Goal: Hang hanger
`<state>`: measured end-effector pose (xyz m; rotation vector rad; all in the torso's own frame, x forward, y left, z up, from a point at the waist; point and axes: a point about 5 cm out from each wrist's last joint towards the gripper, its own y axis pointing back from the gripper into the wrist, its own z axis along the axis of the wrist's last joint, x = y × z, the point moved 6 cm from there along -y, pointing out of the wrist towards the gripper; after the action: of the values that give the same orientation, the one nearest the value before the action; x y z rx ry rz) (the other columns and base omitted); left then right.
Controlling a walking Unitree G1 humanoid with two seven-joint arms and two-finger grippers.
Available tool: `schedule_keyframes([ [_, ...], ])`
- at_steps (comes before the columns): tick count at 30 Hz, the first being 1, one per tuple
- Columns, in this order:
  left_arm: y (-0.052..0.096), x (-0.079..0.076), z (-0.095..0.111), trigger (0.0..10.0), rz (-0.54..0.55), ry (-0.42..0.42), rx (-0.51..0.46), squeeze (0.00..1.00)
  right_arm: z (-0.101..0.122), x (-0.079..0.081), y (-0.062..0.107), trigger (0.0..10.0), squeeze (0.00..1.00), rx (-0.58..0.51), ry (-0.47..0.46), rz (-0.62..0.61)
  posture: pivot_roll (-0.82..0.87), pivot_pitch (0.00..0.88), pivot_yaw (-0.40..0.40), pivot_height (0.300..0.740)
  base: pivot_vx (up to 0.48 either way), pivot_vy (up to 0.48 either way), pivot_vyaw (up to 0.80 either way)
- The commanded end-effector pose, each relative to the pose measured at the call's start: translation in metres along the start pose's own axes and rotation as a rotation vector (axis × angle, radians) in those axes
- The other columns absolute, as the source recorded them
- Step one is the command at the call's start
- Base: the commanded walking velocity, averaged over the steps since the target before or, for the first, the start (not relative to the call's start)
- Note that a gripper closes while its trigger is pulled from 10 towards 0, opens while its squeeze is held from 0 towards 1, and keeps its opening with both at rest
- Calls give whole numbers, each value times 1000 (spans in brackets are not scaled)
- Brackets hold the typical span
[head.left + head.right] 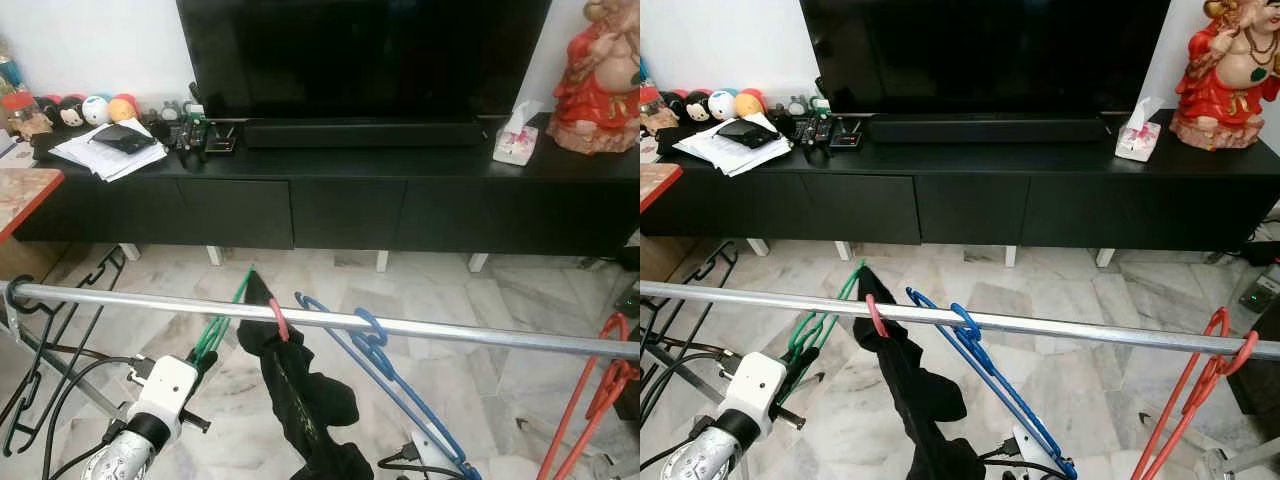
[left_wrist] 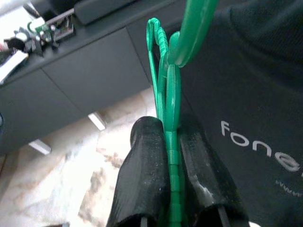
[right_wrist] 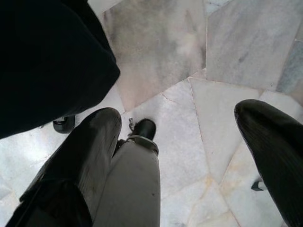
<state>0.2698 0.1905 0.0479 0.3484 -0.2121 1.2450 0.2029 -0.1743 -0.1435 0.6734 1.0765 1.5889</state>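
Note:
My left gripper [image 2: 169,128] is shut on a green plastic hanger [image 1: 226,318], held low at the left just under a long metal rail [image 1: 470,334]. The hanger's far end reaches up past the rail, right beside a black garment [image 1: 300,395] that hangs from the rail on a pink hook [image 1: 279,322]. A blue hanger [image 1: 385,372] hangs at the rail's middle and an orange one [image 1: 598,392] at its right end. My right gripper [image 3: 182,137] is open, low over the marble floor, next to the black garment [image 3: 47,56].
Black hangers [image 1: 45,345] and cables hang at the rail's left end. A grey rack foot [image 3: 137,161] lies under the right gripper. Behind stands a black TV cabinet [image 1: 340,205] carrying a TV, papers, a tissue box [image 1: 516,137] and a red statue [image 1: 598,85].

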Motion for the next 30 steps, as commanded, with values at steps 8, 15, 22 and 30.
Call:
schedule_keyframes([
  [8,-6,31,13,10000,143,35,-24,0,3,0,0,10000,0,-4,15,3,-22,4,44,740,0,0,0],
  [15,-12,37,0,10000,205,103,41,0,2,0,0,10000,0,-2,12,1,-31,1,47,740,0,0,0],
  [22,-12,42,-11,10000,264,147,88,0,2,0,0,10000,0,0,15,2,-31,0,47,740,0,0,0],
  [30,-16,52,-24,10000,335,229,145,0,1,1,0,10000,0,-2,15,4,-36,0,51,740,0,0,0],
])
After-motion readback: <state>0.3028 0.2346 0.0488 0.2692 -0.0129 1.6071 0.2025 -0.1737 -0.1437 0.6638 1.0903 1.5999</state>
